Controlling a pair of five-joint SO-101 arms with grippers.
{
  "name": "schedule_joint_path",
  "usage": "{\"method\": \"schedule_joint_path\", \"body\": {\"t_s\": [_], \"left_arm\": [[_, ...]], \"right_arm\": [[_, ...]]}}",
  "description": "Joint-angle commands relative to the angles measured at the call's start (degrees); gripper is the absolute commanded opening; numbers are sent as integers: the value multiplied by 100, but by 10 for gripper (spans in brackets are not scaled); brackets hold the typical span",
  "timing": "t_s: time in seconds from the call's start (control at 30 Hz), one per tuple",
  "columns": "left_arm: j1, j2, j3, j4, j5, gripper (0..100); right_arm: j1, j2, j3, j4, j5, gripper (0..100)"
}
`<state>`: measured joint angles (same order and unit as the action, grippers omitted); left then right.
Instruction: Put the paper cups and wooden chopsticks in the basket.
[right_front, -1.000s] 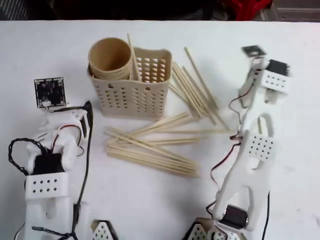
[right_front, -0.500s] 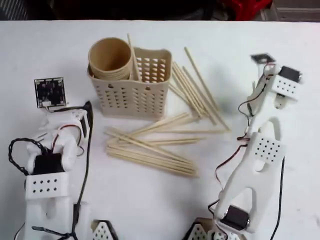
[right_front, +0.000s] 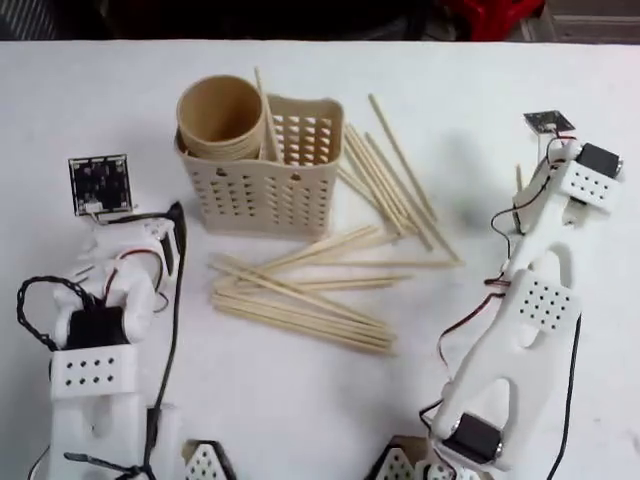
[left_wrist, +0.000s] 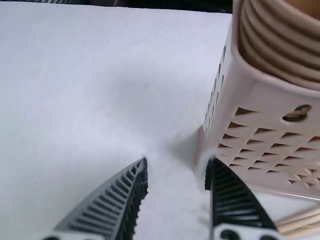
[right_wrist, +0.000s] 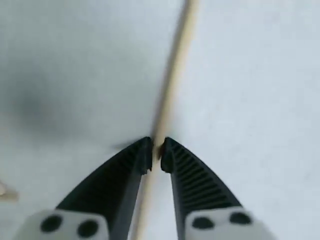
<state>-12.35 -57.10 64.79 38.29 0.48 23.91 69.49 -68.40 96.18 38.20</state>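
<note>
A stack of paper cups (right_front: 220, 115) stands in the left end of the perforated basket (right_front: 270, 190), and one chopstick (right_front: 266, 108) leans beside it. Loose wooden chopsticks (right_front: 300, 295) lie in front of the basket, with more chopsticks (right_front: 390, 180) to its right. At the far right, my right gripper (right_wrist: 156, 150) is shut on a single chopstick (right_wrist: 172, 85) just above the table; that chopstick (right_front: 519, 180) pokes out beside the right arm (right_front: 580, 185). My left gripper (left_wrist: 176, 167) is open and empty, low at the basket (left_wrist: 260, 125) corner under the cups (left_wrist: 280, 35).
The left arm (right_front: 110, 290) sits at the near left with cables around it. The table's far edge (right_front: 320, 42) borders a dark background. Bare white table lies left of the basket and at the near centre.
The right arm has swung to the right, away from the chopstick pile, carrying a chopstick. The left arm, basket and cups have not moved.
</note>
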Motion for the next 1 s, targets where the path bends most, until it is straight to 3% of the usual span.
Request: {"method": "schedule_joint_path", "body": {"t_s": [0.0,0.17,0.57,0.77,0.97], "left_arm": [[101,-84,-18,-141,18,203],[101,-75,-18,-141,35,203],[101,-75,-18,-141,35,203],[101,-110,18,-141,44,203],[163,-110,26,-149,26,203]], "right_arm": [[163,-251,53,268,-44,15],[409,-1270,598,303,-571,15],[110,-6677,5556,136,-255,15],[-673,-9112,6840,57,-378,15],[-1798,-10554,6910,-585,-1688,15]]}}
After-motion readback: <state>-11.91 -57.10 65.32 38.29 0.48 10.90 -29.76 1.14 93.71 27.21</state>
